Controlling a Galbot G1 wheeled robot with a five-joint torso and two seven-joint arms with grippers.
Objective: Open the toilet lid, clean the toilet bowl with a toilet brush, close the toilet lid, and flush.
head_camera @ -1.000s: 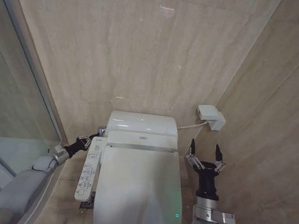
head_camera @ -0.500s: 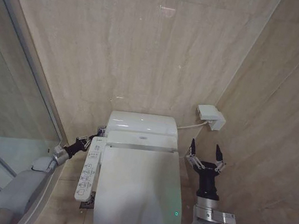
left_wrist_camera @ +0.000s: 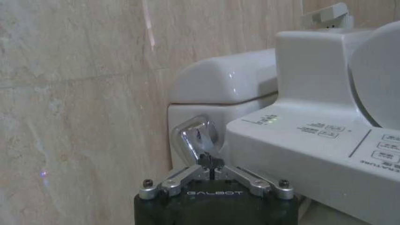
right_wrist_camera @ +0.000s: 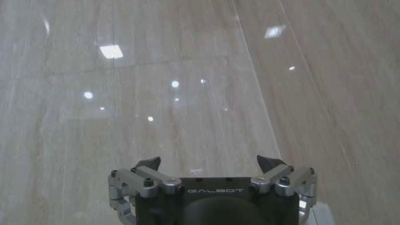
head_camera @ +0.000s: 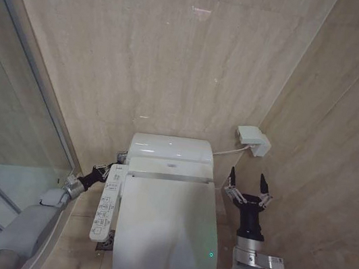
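Toilet lid (head_camera: 167,231) was seen closed flat over the toilet bowl (head_camera: 107,257), so only the flush was judged left. Chrome flush lever (left_wrist_camera: 195,137) on the tank's left side was judged rigid, slick and light to actuate; best pushed at its free end. Left tool (left_wrist_camera: 212,171) was clenched, tips at the lever. Right tool (head_camera: 245,187) was held released, idle beside the tank.
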